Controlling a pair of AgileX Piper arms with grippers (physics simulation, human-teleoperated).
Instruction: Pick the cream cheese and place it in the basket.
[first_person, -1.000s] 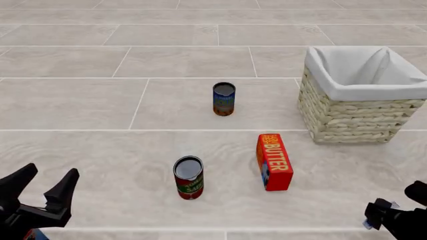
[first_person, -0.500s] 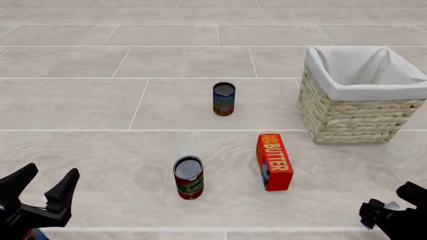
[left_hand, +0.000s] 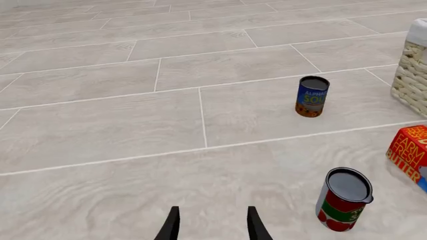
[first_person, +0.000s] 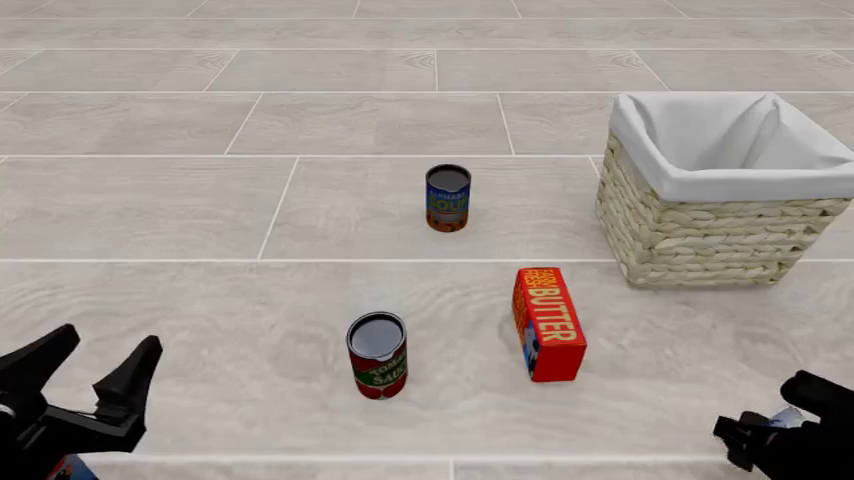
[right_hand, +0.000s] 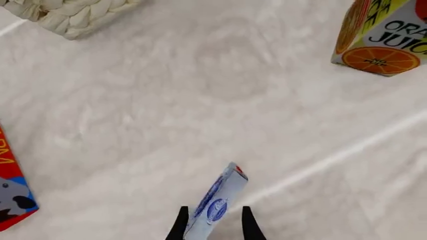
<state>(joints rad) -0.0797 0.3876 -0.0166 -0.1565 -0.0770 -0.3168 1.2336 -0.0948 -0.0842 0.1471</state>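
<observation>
Right gripper (right_hand: 213, 222) holds its open fingers around small flat silvery-white cream cheese box with blue marks (right_hand: 215, 202), still resting on the tiled floor. Left gripper (first_person: 83, 372) spread, holding nothing. Woven straw-coloured basket with white cloth liner (first_person: 707, 225) stands well apart.

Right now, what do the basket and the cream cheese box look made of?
Basket: looks like thick woven straw or wicker, matte tan, braided ropey strands showing on its walls; a white cloth liner folds softly over the rim. Cream cheese box: seems thin printed card or foil-faced carton, pale silvery with blue marks, flat sharp edges; which of the two is unclear.
</observation>
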